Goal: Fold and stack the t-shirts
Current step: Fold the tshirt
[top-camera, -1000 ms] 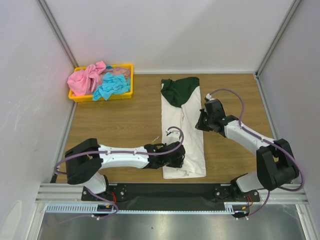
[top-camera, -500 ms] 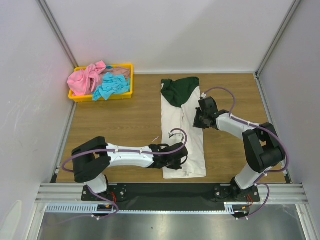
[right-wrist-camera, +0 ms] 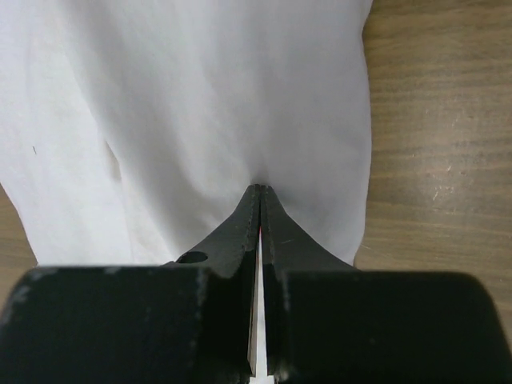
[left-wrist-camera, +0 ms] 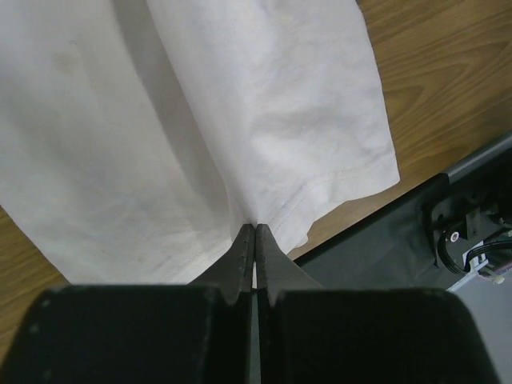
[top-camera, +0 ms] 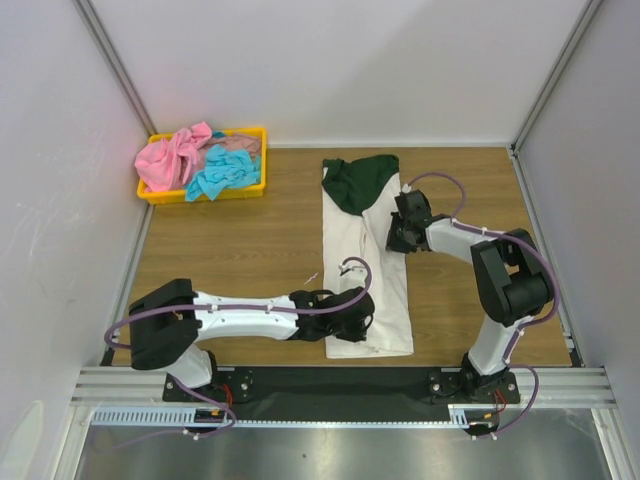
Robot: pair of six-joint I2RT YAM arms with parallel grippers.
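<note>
White t-shirt (top-camera: 365, 270): folded lengthwise into a long narrow strip, lying flat on the wooden table (top-camera: 250, 240), right of the middle.
Direction: it runs from the far side to the near edge, with the hem at the near end.
Dark green sleeves (top-camera: 362, 180): bunched together at the far end of the strip.
Surface: plain white with soft creases; no print shows.
Grip points: the left gripper (left-wrist-camera: 254, 228) pinches a fold at the near hem; the right gripper (right-wrist-camera: 258, 188) rests shut on the cloth, inside the right edge, closer to the green end.
Pink t-shirt (top-camera: 170, 158): crumpled in the yellow tray (top-camera: 205, 195) at the far left corner, spilling over its left rim.
Turquoise t-shirt (top-camera: 222, 172): crumpled in the same tray, touching the pink one on its right.
</note>
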